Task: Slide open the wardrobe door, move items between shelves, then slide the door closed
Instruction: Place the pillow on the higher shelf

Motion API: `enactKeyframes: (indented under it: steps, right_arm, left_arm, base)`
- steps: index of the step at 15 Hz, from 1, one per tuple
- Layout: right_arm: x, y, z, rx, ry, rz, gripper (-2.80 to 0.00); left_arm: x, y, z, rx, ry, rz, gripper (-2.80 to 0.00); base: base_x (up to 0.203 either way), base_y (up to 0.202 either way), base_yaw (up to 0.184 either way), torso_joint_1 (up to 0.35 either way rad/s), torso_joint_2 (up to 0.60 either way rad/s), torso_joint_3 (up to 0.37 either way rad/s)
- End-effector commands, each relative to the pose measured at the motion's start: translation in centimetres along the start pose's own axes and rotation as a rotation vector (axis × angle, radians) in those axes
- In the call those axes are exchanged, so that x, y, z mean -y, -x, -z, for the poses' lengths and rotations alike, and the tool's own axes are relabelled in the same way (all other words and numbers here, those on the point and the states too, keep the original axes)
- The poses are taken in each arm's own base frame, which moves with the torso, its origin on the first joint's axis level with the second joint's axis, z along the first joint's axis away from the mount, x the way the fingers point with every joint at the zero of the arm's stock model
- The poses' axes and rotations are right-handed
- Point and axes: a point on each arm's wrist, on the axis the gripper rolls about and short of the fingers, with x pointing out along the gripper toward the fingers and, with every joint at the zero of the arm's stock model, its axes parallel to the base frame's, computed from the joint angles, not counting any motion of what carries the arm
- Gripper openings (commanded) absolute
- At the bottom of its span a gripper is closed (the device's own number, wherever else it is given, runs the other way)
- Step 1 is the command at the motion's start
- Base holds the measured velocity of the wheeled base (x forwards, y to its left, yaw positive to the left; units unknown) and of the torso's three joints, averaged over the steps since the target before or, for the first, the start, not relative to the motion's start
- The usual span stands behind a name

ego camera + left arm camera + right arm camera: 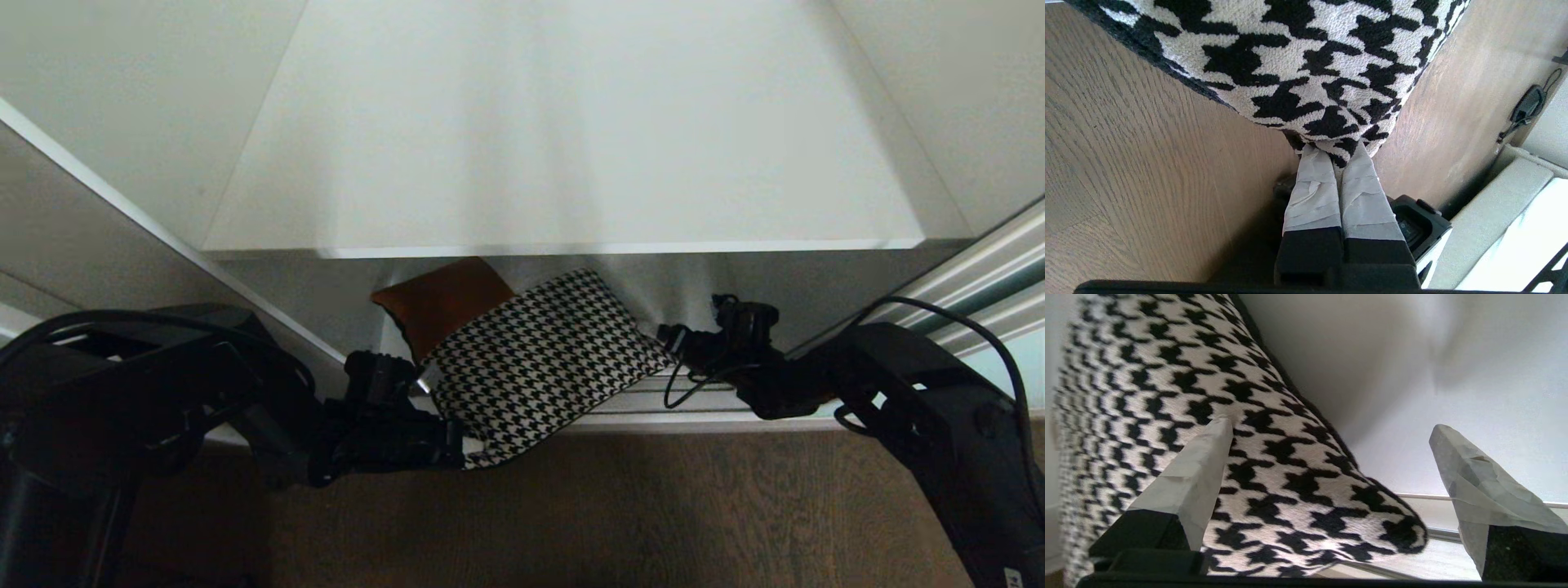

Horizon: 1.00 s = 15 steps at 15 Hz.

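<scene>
Houndstooth bundle (pixel 1306 61) pinched by left gripper (pixel 1336 157) fingers; right gripper (pixel 1331 437) fingers spread wide.

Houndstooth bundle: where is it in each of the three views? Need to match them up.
Head view: houndstooth bundle at centre, below the white shelf, its corner pinched by the shut left gripper.
Left wrist view: fills the upper half, taped fingers clamped on its corner.
Right wrist view: left and centre, open right gripper around its end.
Shared landmark: the bundle's dark edge.
</scene>
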Motion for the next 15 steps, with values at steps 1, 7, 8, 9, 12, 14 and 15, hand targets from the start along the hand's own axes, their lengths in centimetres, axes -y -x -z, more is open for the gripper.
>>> enactKeyframes:
  steps: [1,7,8,9,12,14,15]
  right_arm:
    - [-1.0,0.6,-0.8,0.022,-0.004,-0.024,0.0]
    - [-1.8,1.3,-0.8,0.02,-0.024,-0.048,0.0]
    - [-1.8,1.2,-0.6,0.016,-0.024,-0.047,0.0]
    - [-1.7,1.2,-0.3,0.009,-0.022,-0.042,0.0]
    - [-1.2,1.2,0.6,-0.017,-0.022,-0.023,0.0]
    - [-1.1,1.1,1.6,-0.037,0.019,-0.017,0.0]
    - [-1.1,1.2,1.6,-0.039,0.022,-0.015,0.0]
  left_arm:
    - [0.0,-0.1,0.1,-0.001,-0.001,0.002,-2.8]
    - [0.0,-0.1,0.0,0.001,0.0,0.003,-2.8]
    - [0.0,-0.1,0.0,0.001,0.001,0.004,-2.8]
    - [0.0,-0.1,0.0,0.0,0.002,0.004,-2.8]
    - [0.0,-0.1,-0.1,0.003,0.0,0.005,-2.8]
    - [0.0,-0.1,-0.1,0.003,0.0,0.005,-2.8]
    - [0.0,-0.1,-0.1,0.001,0.001,0.004,-2.8]
  base:
    - [0.0,0.0,0.0,0.0,0.0,0.0]
    - [0.0,0.0,0.0,0.0,0.0,0.0]
    - [0.0,0.0,0.0,0.0,0.0,0.0]
    - [0.0,0.0,0.0,0.0,0.0,0.0]
    - [0.0,0.0,0.0,0.0,0.0,0.0]
    - [0.0,0.0,0.0,0.0,0.0,0.0]
    - [0.0,0.0,0.0,0.0,0.0,0.0]
